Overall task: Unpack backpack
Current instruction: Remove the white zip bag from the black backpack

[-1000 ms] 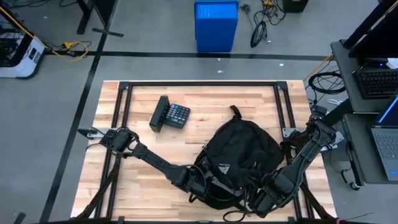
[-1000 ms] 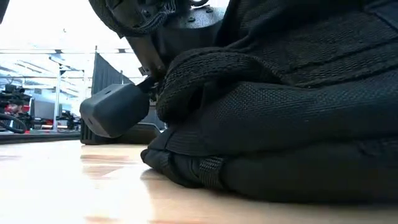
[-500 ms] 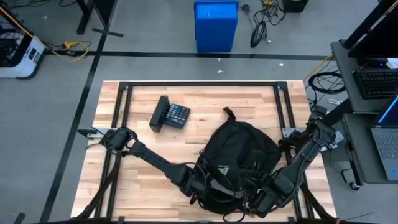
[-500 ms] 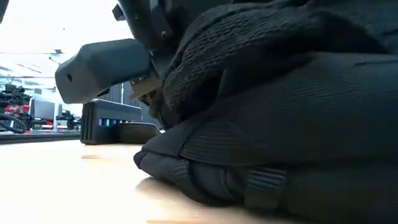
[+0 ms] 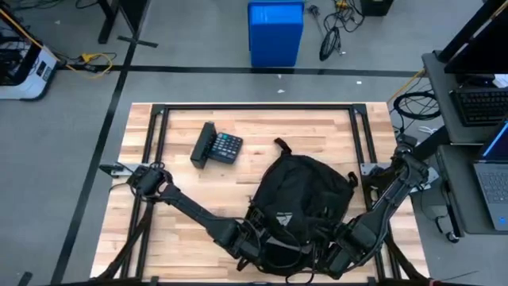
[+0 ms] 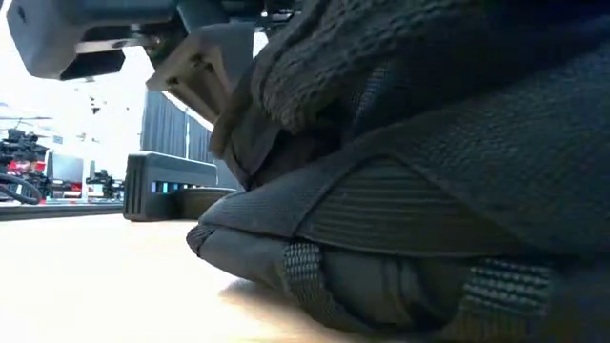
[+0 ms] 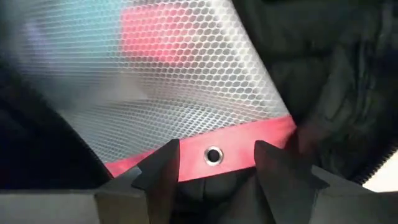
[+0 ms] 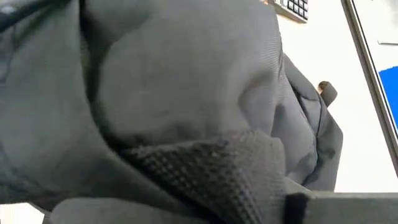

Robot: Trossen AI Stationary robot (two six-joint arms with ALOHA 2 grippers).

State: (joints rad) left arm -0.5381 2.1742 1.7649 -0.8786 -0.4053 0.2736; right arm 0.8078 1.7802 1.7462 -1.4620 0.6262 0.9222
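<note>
2 left fingers (image 7: pixel 163 177) straddle, parted, a mesh pouch (image 7: pixel 168 87) inside the backpack (image 5: pixel 305 202); right unclear.

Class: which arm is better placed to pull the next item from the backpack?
Likely the left: its gripper straddles a mesh pouch inside the backpack. The right gripper only shows backpack fabric.

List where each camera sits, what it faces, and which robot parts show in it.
High view: overhead, straight down on the wooden table; both arms reach the large black fabric backpack.
Low view: table height; backpack fills it, an arm above.
Left wrist view: inside the backpack; left gripper open at a red-edged white mesh pouch.
Right wrist view: pressed against backpack fabric; one finger partly seen.
All four views share the backpack.
</note>
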